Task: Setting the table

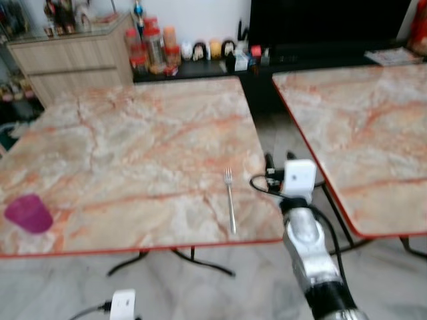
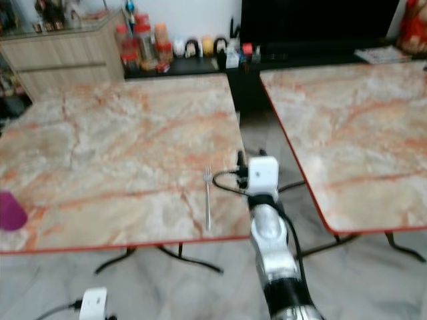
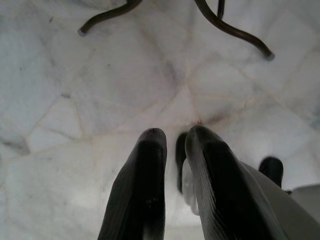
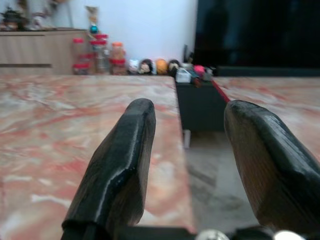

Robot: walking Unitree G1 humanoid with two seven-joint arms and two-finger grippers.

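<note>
A silver fork lies on the marble table, near its front right corner, tines pointing away from me. A purple cup stands at the front left edge. My right gripper is open and holds nothing. It hovers at the table's right edge, just right of the fork, and its black fingers show ahead of the white wrist camera. My left gripper hangs low below the table, fingers close together and pointing at the floor.
A second marble table stands to the right, with a narrow gap of floor between the two. Behind them are a low black cabinet with jars and bottles, a wooden sideboard and a dark screen.
</note>
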